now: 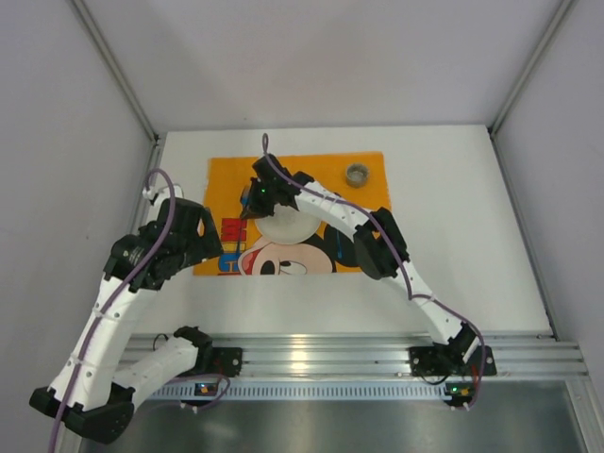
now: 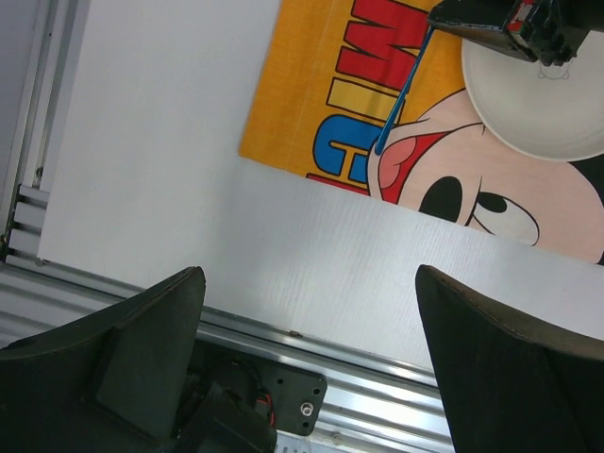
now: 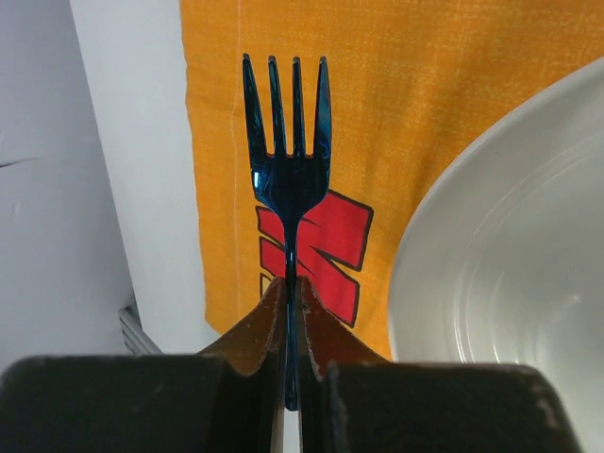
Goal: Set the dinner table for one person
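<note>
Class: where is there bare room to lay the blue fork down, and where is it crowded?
Free: the orange placemat strip left of the white plate; the dinner table right of the placemat; the band between placemat and rail. Crowded: mid-placemat, under the plate and the right end effector gripping the blue fork; a small grey cup takes the far right corner.

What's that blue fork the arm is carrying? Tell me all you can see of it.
The fork is dark blue and glossy, plastic by its look, with four tines and a thin handle. The right gripper is shut on the handle, tines pointing away from the wrist. It hangs over the orange placemat, left of the white plate and apart from it. Whether the tines touch the cloth cannot be told.
</note>
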